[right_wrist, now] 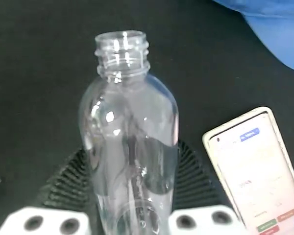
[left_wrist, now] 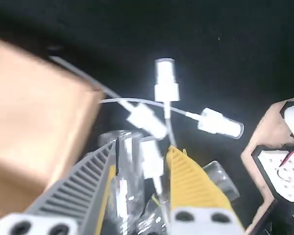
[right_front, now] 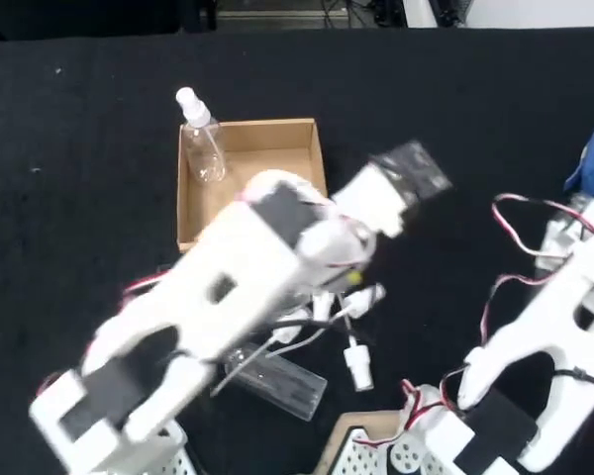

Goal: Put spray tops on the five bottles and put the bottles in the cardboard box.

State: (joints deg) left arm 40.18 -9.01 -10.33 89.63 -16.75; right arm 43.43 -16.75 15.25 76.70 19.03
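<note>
My left gripper (left_wrist: 142, 147) hangs open over a loose pile beside the cardboard box (left_wrist: 34, 132). A white spray top (left_wrist: 149, 159) and the neck of a clear bottle (left_wrist: 121, 161) lie between its grey and yellow fingers. Three more spray tops (left_wrist: 166, 81) (left_wrist: 147, 120) (left_wrist: 220, 125) lie just beyond. From above, the left arm (right_front: 238, 287) covers part of the cardboard box (right_front: 277, 139), where a capped bottle (right_front: 204, 148) leans in a corner. Another bottle (right_front: 277, 381) lies on the table. My right gripper (right_wrist: 132, 164) is shut on an uncapped clear bottle (right_wrist: 130, 112).
A phone (right_wrist: 255, 166) lies on the black table beside the held bottle, and something blue (right_wrist: 279, 24) sits beyond it. The right arm (right_front: 544, 336) stands at the right side. A wooden arm base (left_wrist: 279, 161) is close to the pile.
</note>
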